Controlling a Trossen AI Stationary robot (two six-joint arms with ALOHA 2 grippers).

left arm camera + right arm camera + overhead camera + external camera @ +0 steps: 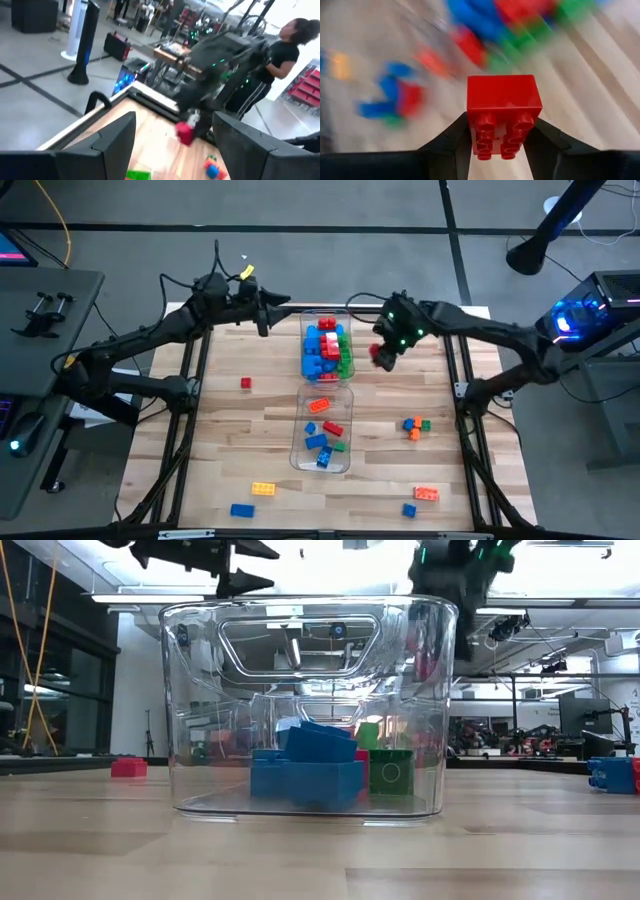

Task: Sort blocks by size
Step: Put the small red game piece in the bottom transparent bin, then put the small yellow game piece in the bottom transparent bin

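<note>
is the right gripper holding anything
Yes. The right gripper is shut on a red block, pinched between its fingers, beside the fuller bin.

Bright overhead light; both wrist views motion-blurred; bin glares.

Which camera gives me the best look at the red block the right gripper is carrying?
The right wrist view: the red block fills the centre, studs toward the camera, clamped between the right gripper fingers. The high view shows it as a small red spot beside the far bin. The left wrist view catches it blurred. The low view does not show it clearly.
</note>
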